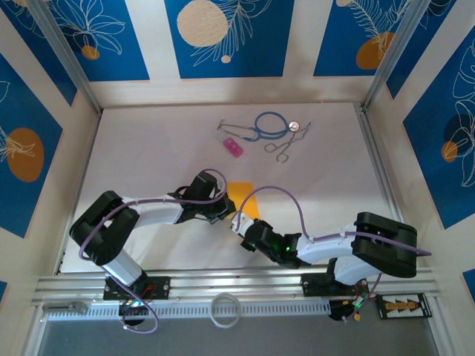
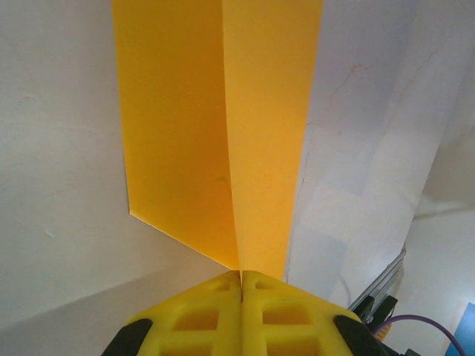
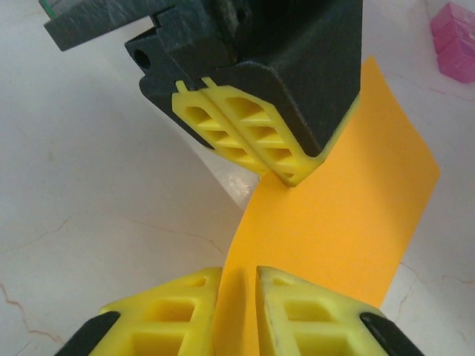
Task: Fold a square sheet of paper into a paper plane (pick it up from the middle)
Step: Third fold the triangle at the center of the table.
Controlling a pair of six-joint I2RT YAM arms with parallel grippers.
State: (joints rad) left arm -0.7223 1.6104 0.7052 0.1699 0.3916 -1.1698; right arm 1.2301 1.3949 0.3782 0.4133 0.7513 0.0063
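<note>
My left gripper [image 2: 241, 274] has its two yellow ribbed fingers [image 2: 200, 315] pressed flat together, clamped on the near tip of the thin orange-yellow sheet of paper [image 2: 185, 133]. On the left wrist feed a straight crease runs up the sheet from that pinch. The panel to the left of it lies broad, and the panel to the right is narrower and looks to tilt upward.

From the right wrist I see the left gripper [image 3: 252, 152] from the front. Its black body is above, and its fingertips are closed on the upper edge of the sheet [image 3: 349, 215].

The right gripper [image 3: 239, 271] sits just below it, with its yellow fingers [image 3: 312, 315] a narrow slit apart. The paper's lower edge runs down into that slit. I can't make out from this angle whether either pad touches the sheet, but I see no clamp.

Overhead, the left gripper [image 1: 220, 213] and right gripper [image 1: 241, 225] meet near the middle of the white table [image 1: 148, 148]. The sheet [image 1: 243, 194] extends away from them toward the far side.

Well beyond it lie a small pink block [image 1: 233, 146], a coiled blue stethoscope [image 1: 269, 124] and a pair of metal forceps [image 1: 286, 144]. The pink block [image 3: 454, 44] also appears in the upper right corner of the right wrist feed.
</note>
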